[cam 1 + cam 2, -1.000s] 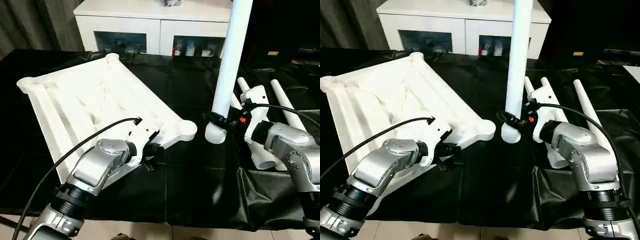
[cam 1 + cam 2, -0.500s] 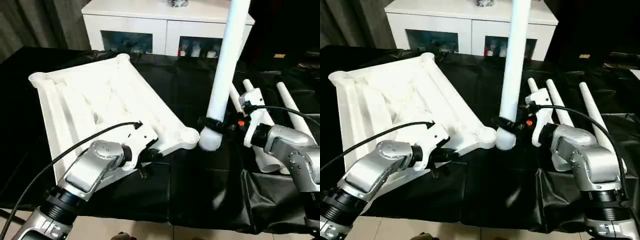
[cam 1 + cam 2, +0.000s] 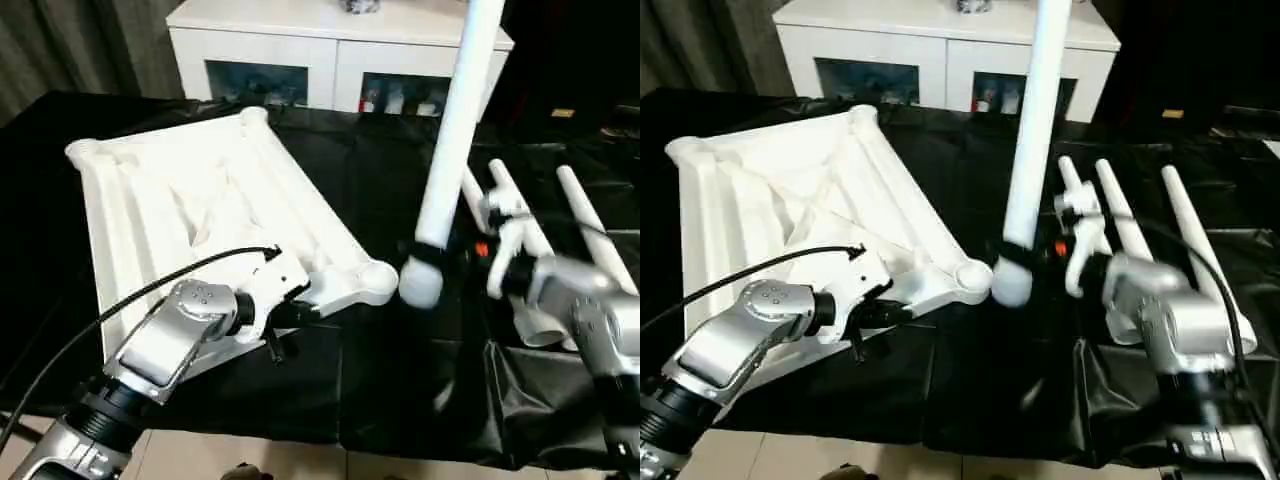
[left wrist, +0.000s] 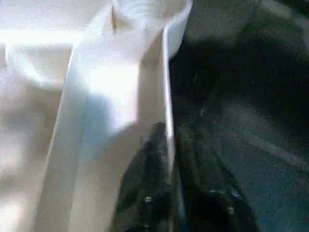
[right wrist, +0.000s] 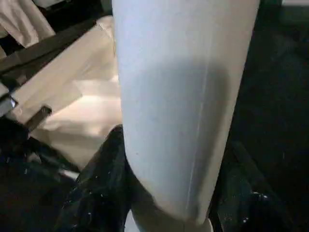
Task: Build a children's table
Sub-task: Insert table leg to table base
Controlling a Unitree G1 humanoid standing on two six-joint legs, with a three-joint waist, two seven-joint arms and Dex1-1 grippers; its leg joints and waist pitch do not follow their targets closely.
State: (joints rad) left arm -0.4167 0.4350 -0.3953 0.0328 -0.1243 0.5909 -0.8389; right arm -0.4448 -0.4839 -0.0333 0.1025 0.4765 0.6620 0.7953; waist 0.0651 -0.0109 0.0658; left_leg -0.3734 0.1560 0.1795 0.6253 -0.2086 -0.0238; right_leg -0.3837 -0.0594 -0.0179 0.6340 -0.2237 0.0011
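Observation:
The white tabletop point(image 3: 200, 200) lies ribbed side up on the black cloth, one rounded corner socket point(image 3: 378, 277) pointing at my right arm. My left gripper point(image 3: 290, 318) is at the near edge, its black fingers point(image 4: 149, 183) standing on either side of the thin rim wall point(image 4: 116, 96). My right gripper point(image 3: 440, 250) is shut on a long white leg point(image 3: 450, 130) held nearly upright. Its thick lower end point(image 3: 420, 283) hangs just beside the corner socket, apart from it. The right wrist view shows the leg point(image 5: 183, 96) between dark fingers point(image 5: 101, 193).
Three more white legs point(image 3: 590, 215) lie side by side on the cloth behind my right arm. A white cabinet point(image 3: 330, 60) with glass-fronted compartments stands behind the table. The cloth-covered table's front edge point(image 3: 380, 440) runs close below both arms.
The camera has shifted. The held leg's lower end has moved left, closer to the corner socket. My left gripper stays on the tabletop's near rim.

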